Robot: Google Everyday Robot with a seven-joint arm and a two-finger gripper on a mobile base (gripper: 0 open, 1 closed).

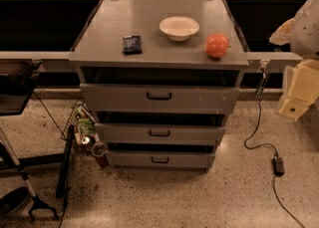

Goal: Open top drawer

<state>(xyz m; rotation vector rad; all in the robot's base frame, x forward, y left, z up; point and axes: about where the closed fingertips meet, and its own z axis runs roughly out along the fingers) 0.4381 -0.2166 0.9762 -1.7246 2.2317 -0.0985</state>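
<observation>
The top drawer (158, 98) is the widest of three grey drawers in a grey cabinet at the centre of the camera view. Its flat, scuffed front carries a small black bar handle (159, 96) at its centre, and a dark gap shows above the front. Two narrower drawers (159, 133) (160, 160) sit below it. My gripper (295, 103) shows as cream-coloured blocks at the right edge. It is off to the right of the cabinet, at about the top drawer's height and well away from the handle.
On the cabinet top (99, 33) lie a black packet (132, 44), a white bowl (179, 27) and an orange-red fruit (217, 46). A cable with a black adapter (278, 165) runs over the floor at the right. A wire basket (79, 122) and black stand legs (65, 162) are at the left.
</observation>
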